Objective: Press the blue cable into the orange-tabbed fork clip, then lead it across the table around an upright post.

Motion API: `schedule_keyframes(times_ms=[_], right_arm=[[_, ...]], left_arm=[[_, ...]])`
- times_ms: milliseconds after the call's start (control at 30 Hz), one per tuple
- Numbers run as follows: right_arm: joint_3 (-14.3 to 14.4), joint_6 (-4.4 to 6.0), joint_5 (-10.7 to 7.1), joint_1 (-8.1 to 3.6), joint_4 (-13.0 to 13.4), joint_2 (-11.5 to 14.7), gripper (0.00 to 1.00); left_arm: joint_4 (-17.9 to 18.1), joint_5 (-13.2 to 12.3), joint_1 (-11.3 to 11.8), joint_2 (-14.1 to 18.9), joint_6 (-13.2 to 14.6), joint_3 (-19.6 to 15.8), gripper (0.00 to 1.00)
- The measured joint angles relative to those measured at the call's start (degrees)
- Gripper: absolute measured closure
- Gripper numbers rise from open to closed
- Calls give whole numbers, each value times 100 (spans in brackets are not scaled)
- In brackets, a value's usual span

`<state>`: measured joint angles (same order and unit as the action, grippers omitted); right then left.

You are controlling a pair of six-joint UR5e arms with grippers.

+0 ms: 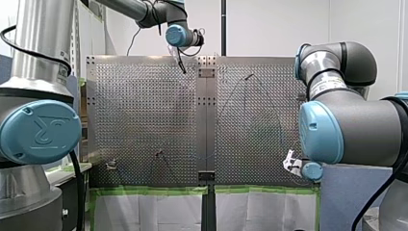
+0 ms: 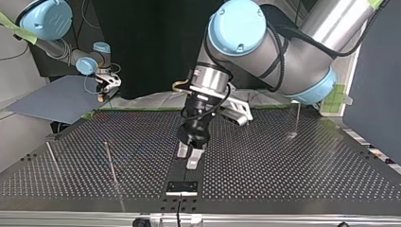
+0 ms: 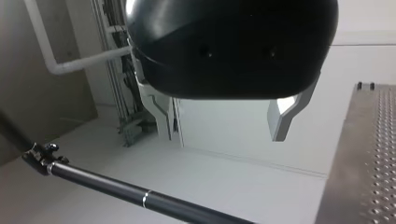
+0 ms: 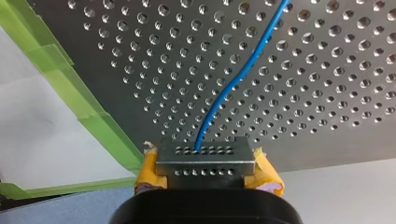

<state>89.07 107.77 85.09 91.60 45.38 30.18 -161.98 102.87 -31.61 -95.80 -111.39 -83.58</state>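
1. My right gripper has yellow pads. Its fingers grip a perforated metal block between them, and the blue cable comes out of it.
2. In the right wrist view, with 12 o'clock straight ahead of the fingers, the cable runs off over the perforated table in a soft S-bend toward about 1 o'clock. Green tape edges the table toward 10 o'clock of the fingers.
3. In the front view my right gripper sits at the table's corner, about 4 o'clock from its middle. In the top view the same gripper hangs at about 10 o'clock, at the far edge.
4. My left gripper has its metal fingers spread apart with nothing between them. A black pole crosses beyond them.
5. In the top view my left gripper points down over the table's centre seam, its fingertips high above the surface. A small black plate lies on the seam at 6 o'clock of it.
6. In that view three thin upright posts stand on the table: one at about 8 o'clock of my left gripper, another further out toward 9, and a third toward 2.
7. A faint blue line of cable lies on the table at 9 o'clock of my left gripper, between it and the nearer post.
8. I cannot make out the orange-tabbed clip in any view.
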Motion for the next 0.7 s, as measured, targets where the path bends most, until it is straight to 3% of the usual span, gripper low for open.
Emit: schedule_keyframes(times_ms=[700], right_arm=[[1,-23,0,52,-4,20,100]], left_arm=[[1011,193,45,-291,147,-1011,0]])
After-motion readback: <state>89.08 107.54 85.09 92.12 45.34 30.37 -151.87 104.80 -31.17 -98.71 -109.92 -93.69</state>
